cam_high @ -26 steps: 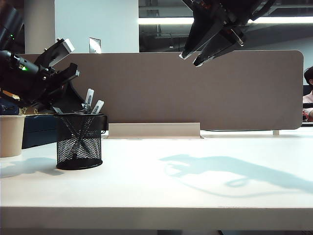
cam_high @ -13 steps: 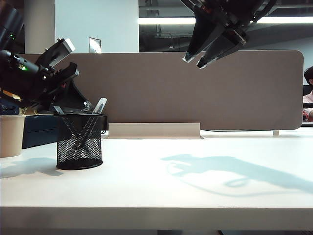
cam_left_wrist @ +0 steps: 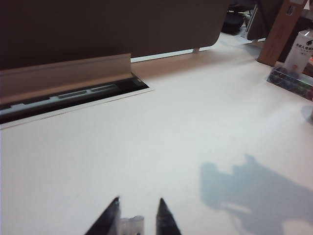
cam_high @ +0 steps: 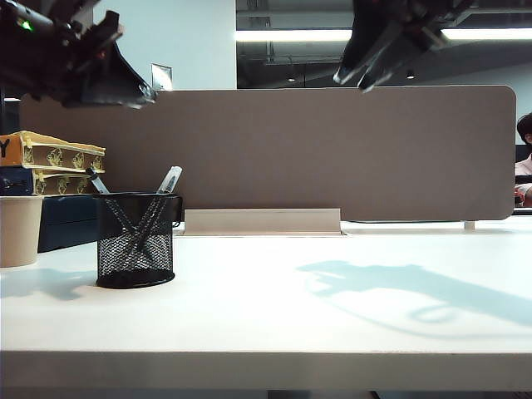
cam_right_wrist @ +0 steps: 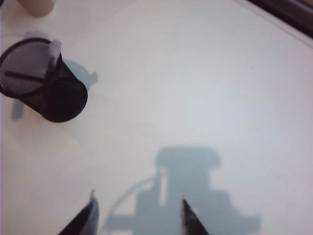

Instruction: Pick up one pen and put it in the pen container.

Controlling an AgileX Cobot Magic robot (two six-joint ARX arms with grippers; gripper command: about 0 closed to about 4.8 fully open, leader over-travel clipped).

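Task looking done: slim clear-barrel gel pen [cam_high: 166, 187] leaning inside black wire-mesh cylindrical pen container [cam_high: 135, 241] on white surface [cam_high: 291, 299], left gripper [cam_left_wrist: 138, 215] and right gripper [cam_right_wrist: 139, 213] hovering high, fingers apart, holding nothing.

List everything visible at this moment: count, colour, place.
pen container: one, black wire mesh, table's left side.
pens: three, clear barrels, crossed inside the container, tips above the rim.
beige cup: one, far left edge, beside the container.
boxes: stacked, yellow and dark, behind the cup.
divider panel: one, grey-brown, along the table's back.
table: one, white.
left hand: black, raised above the container, open, empty.
right hand: black, high at upper right, open, empty.
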